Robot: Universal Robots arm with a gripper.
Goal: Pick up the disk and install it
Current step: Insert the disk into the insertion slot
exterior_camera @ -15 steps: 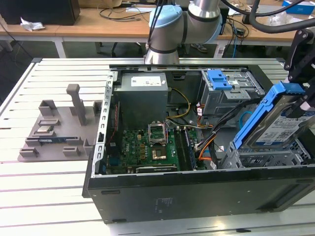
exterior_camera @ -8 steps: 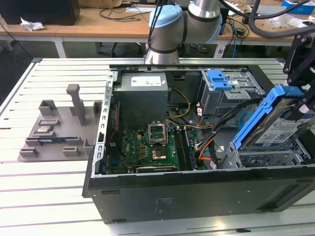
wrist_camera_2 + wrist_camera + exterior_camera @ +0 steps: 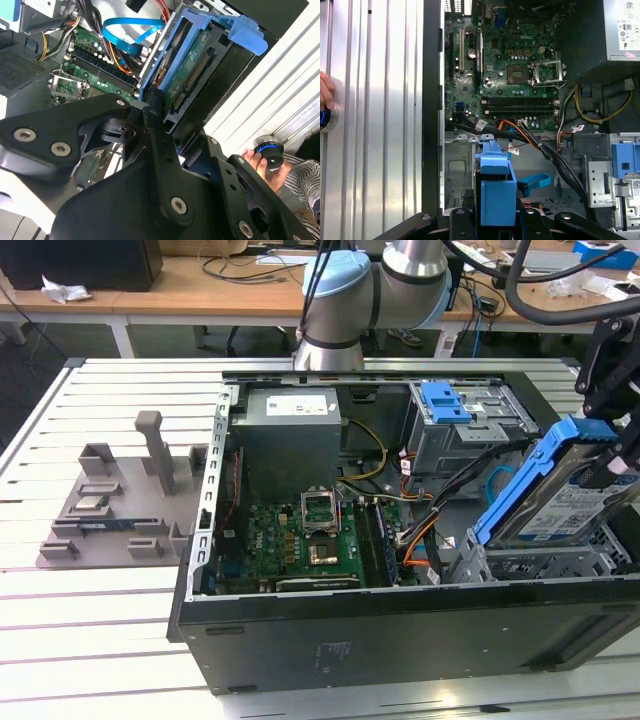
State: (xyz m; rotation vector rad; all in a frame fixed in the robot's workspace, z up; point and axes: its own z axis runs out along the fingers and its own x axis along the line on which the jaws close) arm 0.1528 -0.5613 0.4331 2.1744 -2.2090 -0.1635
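Observation:
The disk is a silver drive with a white-and-blue label and blue rails. It hangs tilted over the drive bay at the front corner of the open computer case, on the exterior view's right. My gripper is shut on its raised upper end. In the second wrist view the disk shows its green circuit-board underside between the black fingers. In the first wrist view its blue rail end sticks out from the gripper toward the case's inside.
The open case holds a motherboard, a power supply, loose cables and a metal drive cage with a blue latch. A grey fixture lies on the exterior view's left. A hand rests on a knob beside the case.

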